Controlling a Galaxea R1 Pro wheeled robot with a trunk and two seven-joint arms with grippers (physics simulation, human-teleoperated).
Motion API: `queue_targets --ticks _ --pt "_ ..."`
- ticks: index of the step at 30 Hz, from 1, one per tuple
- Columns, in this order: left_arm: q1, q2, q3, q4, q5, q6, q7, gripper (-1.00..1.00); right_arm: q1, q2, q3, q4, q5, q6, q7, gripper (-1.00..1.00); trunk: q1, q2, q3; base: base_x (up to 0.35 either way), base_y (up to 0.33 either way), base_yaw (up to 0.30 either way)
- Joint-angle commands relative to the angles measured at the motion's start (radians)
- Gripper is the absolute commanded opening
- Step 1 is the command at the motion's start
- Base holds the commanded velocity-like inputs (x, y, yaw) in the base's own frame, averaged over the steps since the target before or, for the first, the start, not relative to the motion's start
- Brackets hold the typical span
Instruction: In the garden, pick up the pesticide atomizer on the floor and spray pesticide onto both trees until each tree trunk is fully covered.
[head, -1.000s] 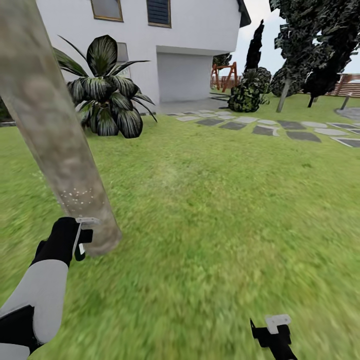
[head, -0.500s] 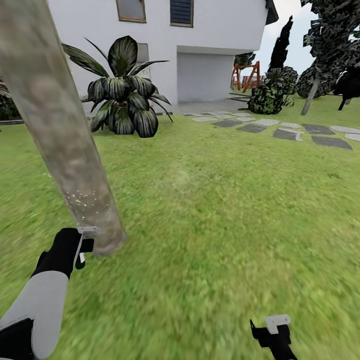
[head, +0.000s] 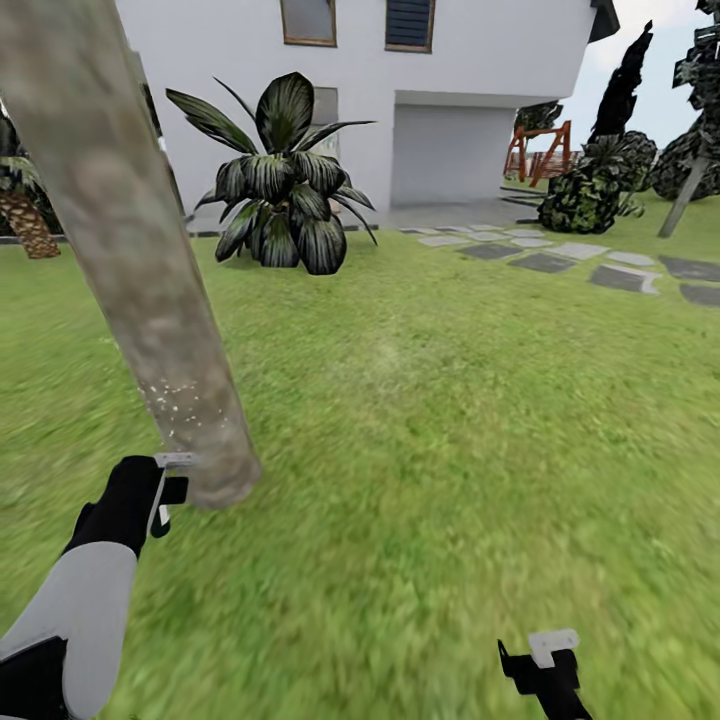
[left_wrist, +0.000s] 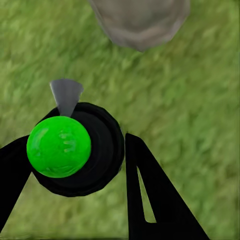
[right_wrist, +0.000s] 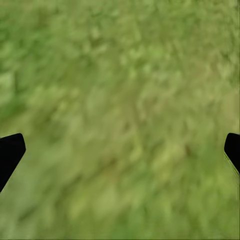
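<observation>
A thick mottled grey-brown tree trunk (head: 130, 260) leans across the left of the head view, with white specks low on its bark. Just before its base, my left gripper (head: 160, 495) is shut on the pesticide atomizer (head: 168, 485), whose pale trigger head points at the trunk. From the left wrist camera, the dark atomizer (left_wrist: 95, 150) with its green spot sits between the black fingers (left_wrist: 150, 195), and the trunk's base (left_wrist: 140, 20) lies ahead over the grass floor (left_wrist: 200, 115). My right gripper (head: 545, 665) hangs low at the near right, open over grass (right_wrist: 120, 125).
A dark broad-leaved plant (head: 285, 190) stands before the white house (head: 480, 90). Grey stepping stones (head: 560, 262) run toward the right past a dark shrub (head: 590, 195). A short palm (head: 25, 215) is behind the trunk at the left. Open lawn (head: 450, 420) spreads to the right.
The whole picture has shifted to the right, so the camera has turned left. Both arms keep their places in the picture, and the atomizer stays held by the trunk's base.
</observation>
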Motion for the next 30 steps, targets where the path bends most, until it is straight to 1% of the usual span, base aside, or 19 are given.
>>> queue_targets --ticks 1,9,12,23,30 --pt "-0.001 -0.001 0.002 -0.001 -0.011 0.003 -0.01 -1.0 0.0 0.0 -0.008 0.001 0.011 -0.003 -0.002 1.0 0.0 0.0 -0.001 0.099 -0.266 0.277" --pt "-0.002 -0.002 0.002 -0.002 -0.014 0.004 -0.009 -1.0 0.0 0.0 -0.007 0.001 0.011 -0.003 -0.002 1.0 0.0 0.0 -0.001 0.093 -0.268 0.277" --pt "-0.004 -0.003 0.003 -0.004 -0.014 0.004 -0.01 -1.0 0.0 0.0 -0.008 0.001 0.011 -0.003 -0.002 1.0 0.0 0.0 -0.001 0.09 -0.269 0.166" --pt "-0.008 -0.003 0.003 -0.005 -0.014 0.005 -0.01 -1.0 0.0 0.0 -0.007 0.001 0.012 -0.003 -0.002 1.0 0.0 0.0 -0.001 0.011 -0.273 0.005" --pt "-0.01 0.001 0.003 -0.005 -0.015 0.007 -0.011 -1.0 0.0 0.0 -0.007 0.001 0.012 -0.003 -0.002 1.0 0.0 0.0 -0.001 0.0 -0.273 0.0"
